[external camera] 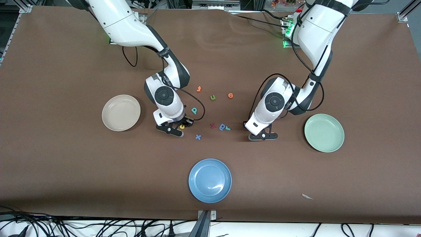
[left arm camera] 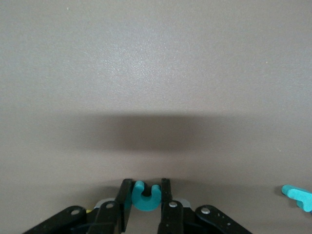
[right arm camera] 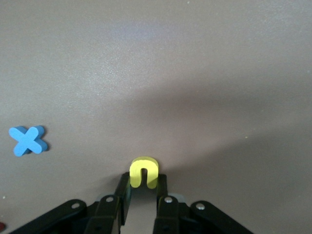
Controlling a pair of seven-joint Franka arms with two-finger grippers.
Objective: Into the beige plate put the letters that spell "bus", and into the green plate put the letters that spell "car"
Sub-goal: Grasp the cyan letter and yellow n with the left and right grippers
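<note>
Item: yellow "u" (right arm camera: 144, 172), foam, light and squashy; your right claw (right arm camera: 143, 197) is clenched across its legs, low on the bench between the beige plate (external camera: 121, 112) and the loose letters. Teal "c" (left arm camera: 146, 195): pinched in your left claw (left arm camera: 145, 207), beside the green plate (external camera: 324, 132). Squeeze gently.

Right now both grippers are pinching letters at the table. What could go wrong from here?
1. The right gripper pinches only the legs of the yellow "u"; it could twist out on the lift to the beige plate.
2. The left gripper clamps the teal "c" across its open ends; the foam may squash and pop free before the green plate.
3. The blue "x" lies near the right gripper and could get nudged.
</note>
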